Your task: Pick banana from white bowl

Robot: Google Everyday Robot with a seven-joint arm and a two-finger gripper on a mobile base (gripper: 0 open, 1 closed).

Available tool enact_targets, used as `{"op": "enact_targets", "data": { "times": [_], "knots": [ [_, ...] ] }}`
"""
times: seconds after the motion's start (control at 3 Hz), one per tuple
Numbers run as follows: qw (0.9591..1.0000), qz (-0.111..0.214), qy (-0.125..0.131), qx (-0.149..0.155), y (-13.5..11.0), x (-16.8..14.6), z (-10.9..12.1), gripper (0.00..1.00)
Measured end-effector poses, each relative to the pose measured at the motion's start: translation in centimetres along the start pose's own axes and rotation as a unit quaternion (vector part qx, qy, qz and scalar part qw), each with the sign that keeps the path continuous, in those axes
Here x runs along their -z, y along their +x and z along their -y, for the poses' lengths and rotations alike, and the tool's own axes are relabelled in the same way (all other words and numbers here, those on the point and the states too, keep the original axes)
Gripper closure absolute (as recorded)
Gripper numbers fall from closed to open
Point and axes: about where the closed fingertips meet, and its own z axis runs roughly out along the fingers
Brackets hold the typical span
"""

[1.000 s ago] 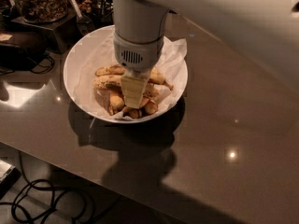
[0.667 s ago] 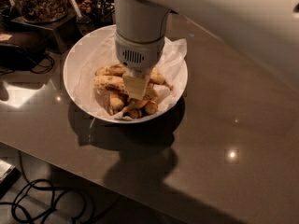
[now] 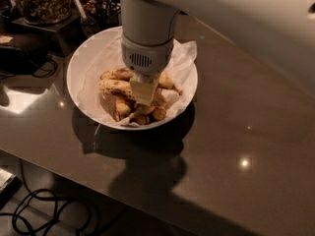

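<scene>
A big, round, shiny white bowl (image 3: 78, 63) sits in the upper middle of the frame, on a smooth brown table (image 3: 236, 132). Crumpled white paper (image 3: 184, 58) pokes over its right rim. The long, fat yellow banana with brown dots (image 3: 115, 87) lies in the bowl's middle, on top of shorter bananas. The robot's gripper (image 3: 144, 93) reaches straight down and touches the banana's middle. It is closed. Wide tabletop stretches right of and below the bowl. Black cords (image 3: 44, 210) lie lower left, past the table's edge.
</scene>
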Motion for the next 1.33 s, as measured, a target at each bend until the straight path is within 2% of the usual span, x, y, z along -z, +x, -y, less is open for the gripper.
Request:
{"op": "enact_targets", "data": {
  "times": [0.33,0.67,1.33],
  "knots": [
    [1.0,0.0,0.0,0.0,0.0,0.0,0.0,1.0],
    [0.9987,0.039,0.032,0.003,0.3,2.6,-0.5,1.0],
    [0.9914,0.104,0.077,0.024,0.9,7.2,-2.7,1.0]
  ]
}}
